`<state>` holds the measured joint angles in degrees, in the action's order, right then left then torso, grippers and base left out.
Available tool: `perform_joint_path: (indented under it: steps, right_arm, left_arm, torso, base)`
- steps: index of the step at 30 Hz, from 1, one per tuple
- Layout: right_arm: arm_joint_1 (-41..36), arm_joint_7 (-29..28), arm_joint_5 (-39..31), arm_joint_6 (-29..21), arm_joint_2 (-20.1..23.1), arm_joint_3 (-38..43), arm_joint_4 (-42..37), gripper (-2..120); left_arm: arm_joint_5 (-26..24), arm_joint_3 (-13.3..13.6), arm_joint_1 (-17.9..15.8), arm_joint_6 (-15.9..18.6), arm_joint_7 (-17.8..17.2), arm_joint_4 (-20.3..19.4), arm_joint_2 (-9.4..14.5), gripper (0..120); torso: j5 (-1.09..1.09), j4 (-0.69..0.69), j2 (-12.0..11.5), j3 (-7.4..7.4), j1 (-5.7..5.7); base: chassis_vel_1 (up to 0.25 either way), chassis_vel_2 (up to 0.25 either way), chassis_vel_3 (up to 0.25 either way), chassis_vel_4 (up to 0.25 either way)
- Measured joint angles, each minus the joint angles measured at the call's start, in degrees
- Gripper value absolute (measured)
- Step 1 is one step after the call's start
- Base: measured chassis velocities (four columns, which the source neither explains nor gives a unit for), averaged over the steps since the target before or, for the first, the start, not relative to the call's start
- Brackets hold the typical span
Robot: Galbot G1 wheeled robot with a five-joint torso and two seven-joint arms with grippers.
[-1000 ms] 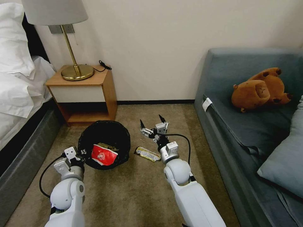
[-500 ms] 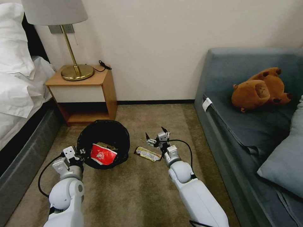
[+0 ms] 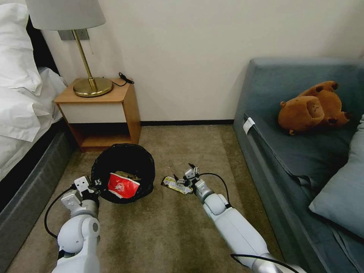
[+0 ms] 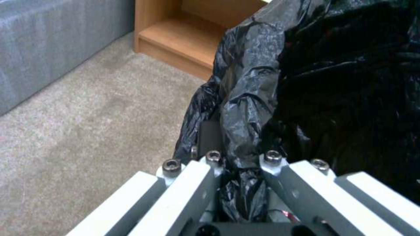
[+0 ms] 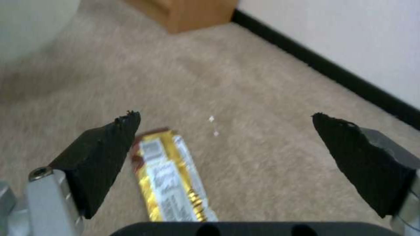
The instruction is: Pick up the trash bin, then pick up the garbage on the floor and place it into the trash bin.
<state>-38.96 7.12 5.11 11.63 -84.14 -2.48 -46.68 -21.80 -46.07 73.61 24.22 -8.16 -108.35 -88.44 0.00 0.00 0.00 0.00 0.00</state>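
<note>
Right gripper (image 3: 184,175) low over the carpet (image 3: 170,227), fingers spread wide, nothing held. Flat brown-yellow snack wrapper (image 3: 176,185) lies on the carpet just beside its inner fingertip (image 5: 109,144), near end cut off under the wrist. Left gripper (image 4: 238,157) clamped on the black bag at the trash bin (image 3: 123,172) rim. Bin sits near the nightstand (image 3: 100,113), red-white wrapper (image 3: 122,186) inside; other contents hard to make out.

The left arm reaches forward and down, its end effector (image 3: 92,184) clamped on a fold of the trash bin's (image 3: 123,172) black liner. The right arm stretches low toward the floor, its end effector (image 3: 184,174) spread wide, fingertips (image 5: 124,123) well apart.
</note>
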Motion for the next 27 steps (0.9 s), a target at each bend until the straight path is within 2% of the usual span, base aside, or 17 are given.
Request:
perform_joint_path:
  steps: [8, 15, 18, 27]
  right_arm:
    - [2.52, 2.65, 1.97, 1.29, -0.82, -2.2, 5.88, 100]
    - [4.8, 6.94, 1.64, -1.05, -1.23, -3.53, 9.02, 100]
    - [6.42, 9.5, 1.37, -2.24, -1.96, -3.86, 12.02, 100]
    - [8.61, 10.52, -0.57, -4.91, -3.42, -4.06, 16.21, 100]
  left_arm:
    - [0.01, -0.02, -0.4, 0.09, -0.19, -0.29, -0.48, 1]
    - [0.34, -0.04, 0.79, -0.2, -0.01, -0.86, -0.89, 1]
    - [0.67, -0.04, 1.6, -0.21, 0.06, -2.51, -1.05, 1]
    - [1.72, 0.08, 3.05, -0.19, 0.17, -4.4, -1.6, 1]
  torso:
    - [0.0, 0.0, 0.0, 0.0, 0.0]
    - [0.0, 0.0, 0.0, 0.0, 0.0]
    - [0.0, 0.0, 0.0, 0.0, 0.0]
    - [0.0, 0.0, 0.0, 0.0, 0.0]
  base:
    - [0.0, 0.0, 0.0, 0.0]
    - [0.0, 0.0, 0.0, 0.0]
    - [0.0, 0.0, 0.0, 0.0]
    - [0.0, 0.0, 0.0, 0.0]
